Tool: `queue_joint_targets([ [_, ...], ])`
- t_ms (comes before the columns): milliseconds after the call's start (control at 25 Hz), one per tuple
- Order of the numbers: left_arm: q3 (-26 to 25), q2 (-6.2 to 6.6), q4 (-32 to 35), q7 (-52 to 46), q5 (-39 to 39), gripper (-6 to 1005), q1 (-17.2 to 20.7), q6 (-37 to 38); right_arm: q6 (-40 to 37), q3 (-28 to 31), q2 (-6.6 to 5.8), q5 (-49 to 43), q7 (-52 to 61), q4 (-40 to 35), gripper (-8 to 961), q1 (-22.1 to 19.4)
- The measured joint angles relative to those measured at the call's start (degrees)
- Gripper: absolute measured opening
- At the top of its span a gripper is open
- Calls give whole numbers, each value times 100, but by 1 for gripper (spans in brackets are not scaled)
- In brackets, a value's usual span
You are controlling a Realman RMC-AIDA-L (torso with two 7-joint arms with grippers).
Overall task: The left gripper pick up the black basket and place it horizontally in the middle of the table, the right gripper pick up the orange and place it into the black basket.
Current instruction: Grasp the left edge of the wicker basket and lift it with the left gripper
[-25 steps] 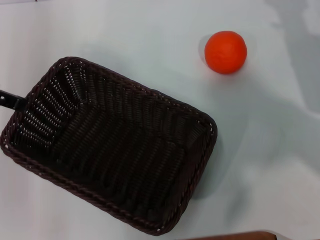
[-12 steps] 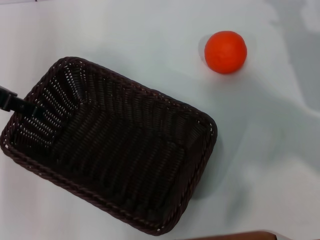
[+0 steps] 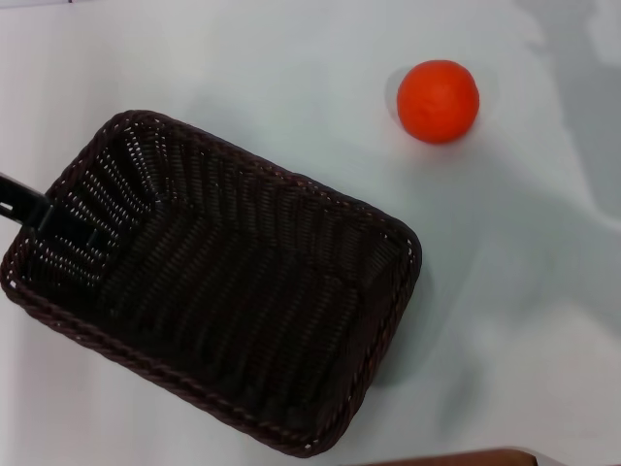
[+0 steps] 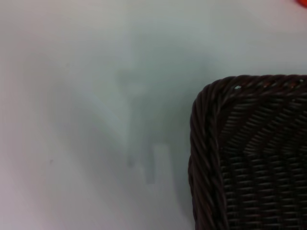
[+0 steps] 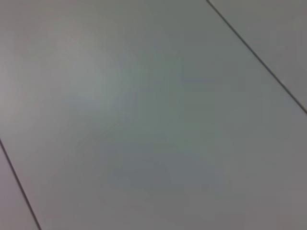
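The black basket (image 3: 223, 291) lies slantwise on the table (image 3: 291, 68), its long side running from upper left to lower right, and it is empty. The orange (image 3: 438, 101) rests on the table beyond the basket's right end, apart from it. Only a dark bar-like tip of my left gripper (image 3: 27, 200) shows, at the basket's left rim by the view's left edge. The left wrist view shows one rounded corner of the basket (image 4: 206, 143) on the table. My right gripper is out of view; its wrist view shows only a plain grey surface with thin dark lines.
A brown edge (image 3: 456, 456) shows at the bottom of the head view. Soft shadows lie on the table at the upper right (image 3: 582, 58). Bare tabletop lies around the orange and to the basket's right.
The left gripper's dark tip has shifted slightly at the basket's left rim, reaching farther in over it and lowering. The basket and the orange have not moved.
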Motion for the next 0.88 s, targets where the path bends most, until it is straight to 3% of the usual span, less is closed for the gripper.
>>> queue_joint_targets([
  [320, 42, -13, -1, -86, 32, 856, 18, 40, 13, 34, 0, 5, 16, -37, 938, -23],
  [560, 162, -101, 47, -148, 45, 693, 6, 88, 37, 40, -2, 21, 18, -109, 937, -40],
  [760, 134, -219, 50, -436, 16, 481, -14, 293, -1, 127, -1, 31, -5, -277, 937, -63],
  [880, 130, -221, 39, -805, -15, 246, -16, 333, 22, 244, -1, 35, 0, -411, 937, -63],
])
